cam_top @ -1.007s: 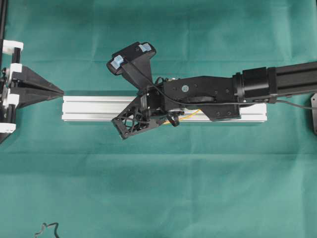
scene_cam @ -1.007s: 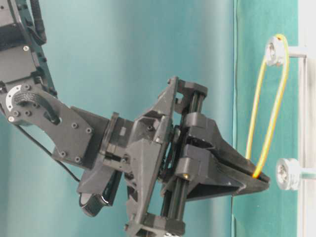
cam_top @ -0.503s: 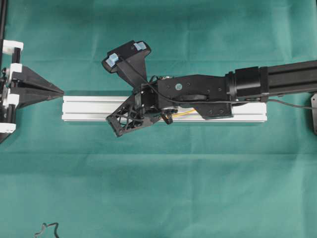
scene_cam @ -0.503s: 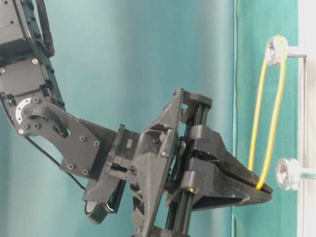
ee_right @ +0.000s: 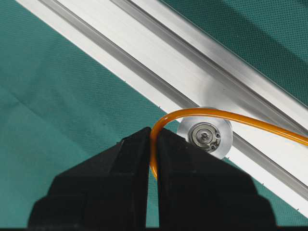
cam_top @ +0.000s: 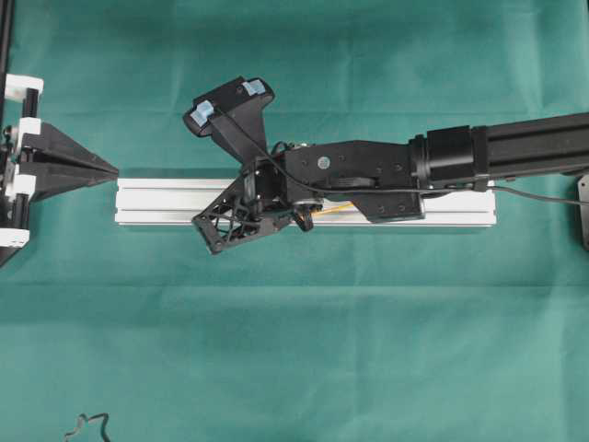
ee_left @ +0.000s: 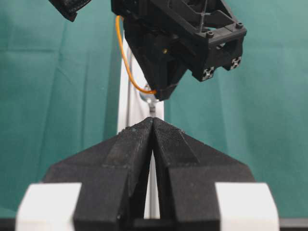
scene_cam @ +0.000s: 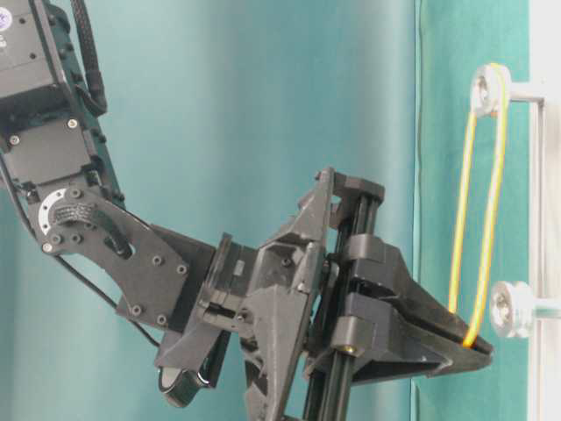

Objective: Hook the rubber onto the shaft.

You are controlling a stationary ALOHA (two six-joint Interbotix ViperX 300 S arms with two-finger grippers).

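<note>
Rubber band (ee_right: 153,159), thin and orange, is pinched right at the tips of the right gripper (ee_right: 151,144), whose jaws are clamped narrow on it with just the strand between them. From the right wrist view the band curves up out of the tips and arcs over the top of a small silver shaft head (ee_right: 205,137), just beside the fingertips, then runs off to the right along the silver aluminium rail (ee_right: 144,57). Can't tell if the band actually touches that shaft head or just passes over it.

Table-level view makes it clearer: the band (scene_cam: 478,202) is stretched into a long slim loop, its far end hooked over the upper shaft (scene_cam: 487,88), its near end held in the gripper tips (scene_cam: 469,344) just left of the lower shaft (scene_cam: 510,309).

Over on the left side of the overhead view, the left gripper (cam_top: 109,170) sits well apart from all that, its jaws pressed together on nothing, pointing at the rail's left end (cam_top: 124,203). Everything sits on a green cloth (cam_top: 294,350), with a bit of black cable (cam_top: 87,426) at the near left edge.
</note>
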